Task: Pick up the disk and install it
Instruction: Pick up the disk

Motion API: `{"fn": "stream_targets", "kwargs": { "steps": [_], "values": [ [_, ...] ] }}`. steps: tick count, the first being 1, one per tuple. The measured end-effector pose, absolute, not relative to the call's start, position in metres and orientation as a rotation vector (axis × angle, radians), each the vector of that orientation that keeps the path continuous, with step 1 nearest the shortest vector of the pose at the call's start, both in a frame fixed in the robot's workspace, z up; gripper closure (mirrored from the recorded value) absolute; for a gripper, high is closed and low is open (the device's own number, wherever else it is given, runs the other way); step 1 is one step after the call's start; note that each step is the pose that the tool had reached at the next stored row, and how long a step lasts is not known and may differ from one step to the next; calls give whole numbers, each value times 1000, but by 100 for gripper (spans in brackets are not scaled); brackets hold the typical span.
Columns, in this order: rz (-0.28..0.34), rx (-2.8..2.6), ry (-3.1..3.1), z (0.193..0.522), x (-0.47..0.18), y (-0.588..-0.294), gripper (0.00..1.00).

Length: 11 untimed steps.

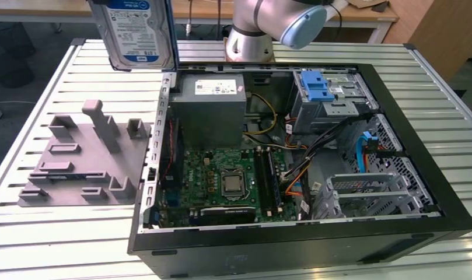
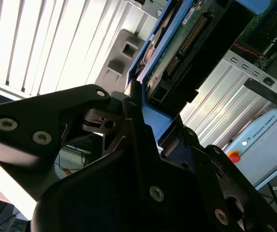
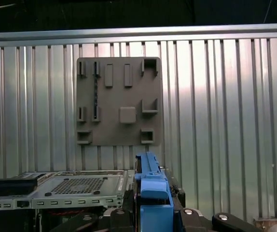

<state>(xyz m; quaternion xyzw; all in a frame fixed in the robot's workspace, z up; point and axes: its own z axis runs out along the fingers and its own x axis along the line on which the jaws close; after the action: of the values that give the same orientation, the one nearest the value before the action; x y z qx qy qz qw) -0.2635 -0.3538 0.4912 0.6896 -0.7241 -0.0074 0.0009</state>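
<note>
The disk (image 1: 138, 35), a silver-grey drive with a white-and-blue label in a blue carrier, hangs upright in the air over the table's far side. It is just outside the far left corner of the open computer case (image 1: 422, 146) in the exterior view. In the second wrist view my gripper (image 2: 139, 99) is shut on the carrier's blue edge, and the disk's (image 2: 186, 38) green circuit board side faces the camera. The first wrist view looks along the carrier's blue edge (image 3: 153, 186), which rises from between the black gripper parts.
The case lies open on the slatted metal table (image 1: 33, 233), showing the motherboard (image 1: 228, 181), the power-supply box (image 1: 212, 108) and a grey cage with a blue latch (image 1: 321, 93). A grey fixture plate (image 1: 72, 157) with raised blocks lies beside it. The arm's base (image 1: 250, 41) stands behind.
</note>
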Motion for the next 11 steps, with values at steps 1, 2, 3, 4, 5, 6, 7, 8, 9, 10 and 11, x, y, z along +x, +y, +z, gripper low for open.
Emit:
{"fn": "stream_targets", "kwargs": {
  "steps": [1,2,3,4,5,6,7,8,9,10,11],
  "values": [
    [-23,2165,-2274,492,-263,-354,64],
    [-23,2165,-2274,493,-263,-354,64],
    [-23,2165,-2274,493,-263,-354,64],
    [-23,2165,-2274,493,-262,-354,64],
    [-23,2165,-2274,493,-262,-354,64],
    [-23,2165,-2274,493,-262,-354,64],
    [-23,2165,-2274,493,-262,-354,64],
    [-23,2165,-2273,493,-261,-354,64],
    [-23,2165,-2273,492,-259,-354,64],
    [-22,2165,-2273,492,-257,-354,64],
    [-22,2165,-2273,492,-254,-354,64]
  ]
}}
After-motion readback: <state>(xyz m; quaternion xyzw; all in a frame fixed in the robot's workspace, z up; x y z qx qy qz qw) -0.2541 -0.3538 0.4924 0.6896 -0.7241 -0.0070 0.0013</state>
